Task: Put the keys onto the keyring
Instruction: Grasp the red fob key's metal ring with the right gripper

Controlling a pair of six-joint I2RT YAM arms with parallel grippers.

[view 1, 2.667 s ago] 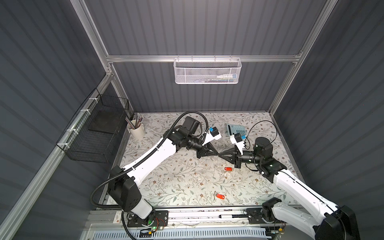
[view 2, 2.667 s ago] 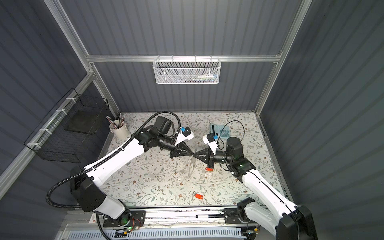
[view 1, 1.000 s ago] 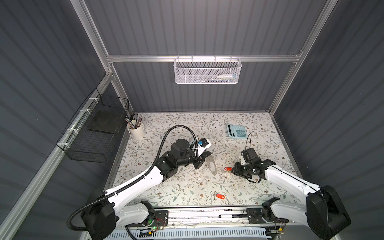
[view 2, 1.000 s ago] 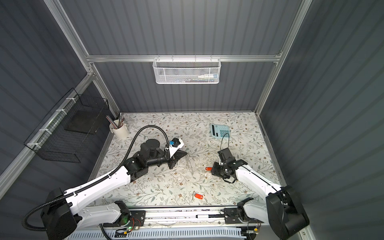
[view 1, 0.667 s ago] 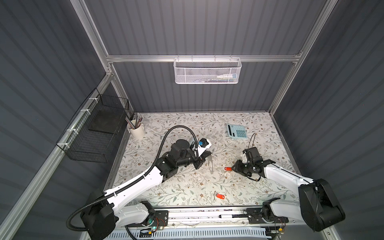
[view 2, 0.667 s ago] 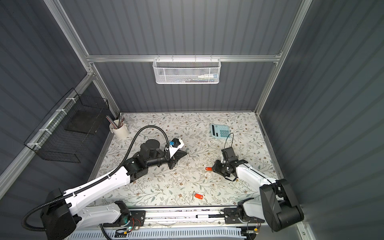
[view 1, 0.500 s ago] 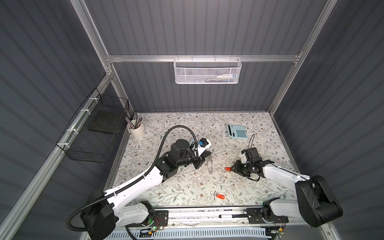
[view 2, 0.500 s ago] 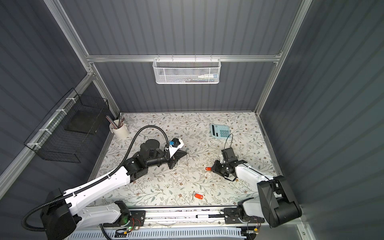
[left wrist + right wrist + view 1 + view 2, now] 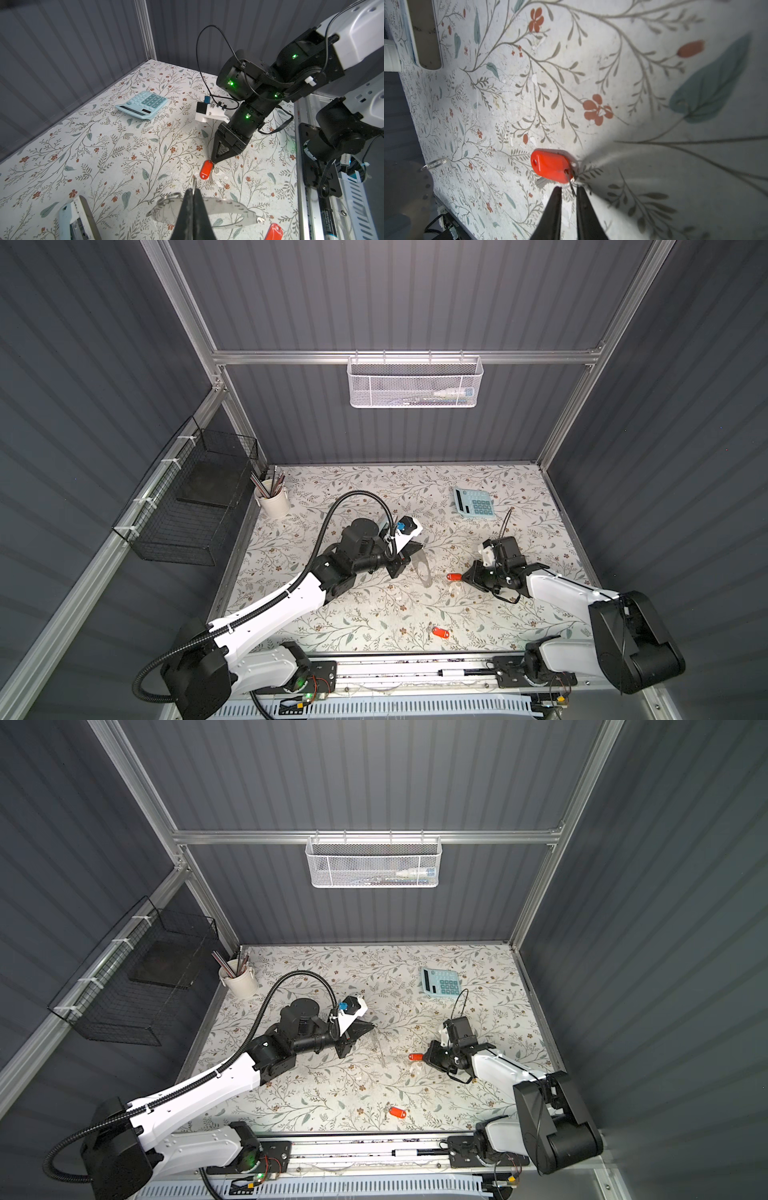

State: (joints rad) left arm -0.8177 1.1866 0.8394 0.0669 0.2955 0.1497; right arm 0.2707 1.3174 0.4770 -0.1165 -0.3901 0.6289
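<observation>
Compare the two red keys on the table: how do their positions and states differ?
The claw-side key lies mid-table; the front key lies near the front edge. The claw-side key's metal loop sits between the narrowly parted fingers of the right claw; the front key lies alone, untouched. Both are red oblong tags, neither on the keyring.

A: First key (image 9: 454,576)?
B: A red-orange tag lying flat, right of centre, with its wire loop pointing right.
A: Second key (image 9: 441,632)?
B: Same kind of tag, flat near the front edge.
A: Keyring (image 9: 422,570)?
B: A gray plate, hanging from my left gripper, just left of the first key.
</observation>
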